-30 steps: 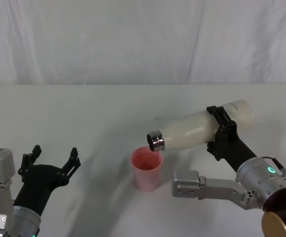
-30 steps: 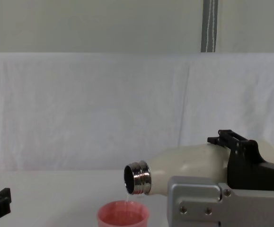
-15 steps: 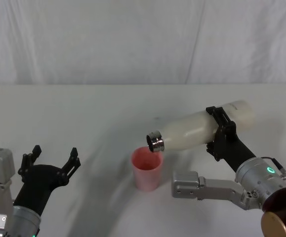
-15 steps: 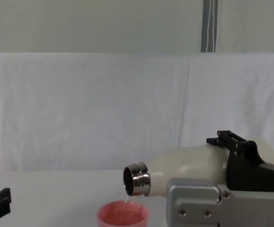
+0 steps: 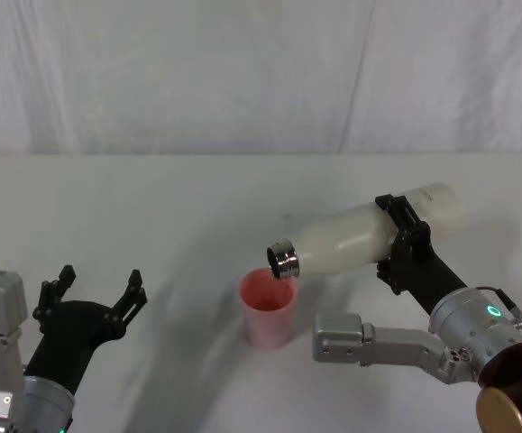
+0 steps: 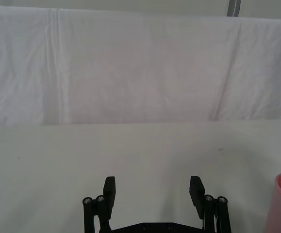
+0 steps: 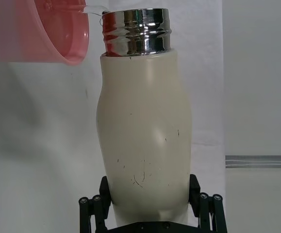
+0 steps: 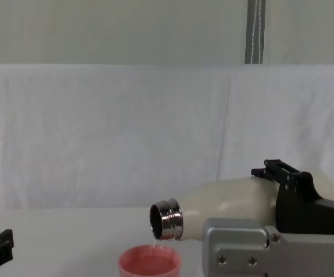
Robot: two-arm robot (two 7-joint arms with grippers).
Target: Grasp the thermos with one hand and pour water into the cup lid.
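Pouring stage. The right gripper (image 5: 403, 236) clamps the thermos (image 5: 369, 236) around its lower body, fingers pressed against both sides, and holds it tipped nearly level above the table (image 5: 152, 207), well clear of the surface. The steel neck (image 8: 167, 221) points toward the robot's left and slightly downward, its mouth directly above the cup lid (image 5: 267, 308); a thin stream of water (image 8: 153, 239) falls from the mouth into the lid. The cup lid stands upright near the middle of the table, closer to the near edge. The left gripper (image 5: 95, 290) hovers by the near left corner, fingers spread wide apart and holding nothing.
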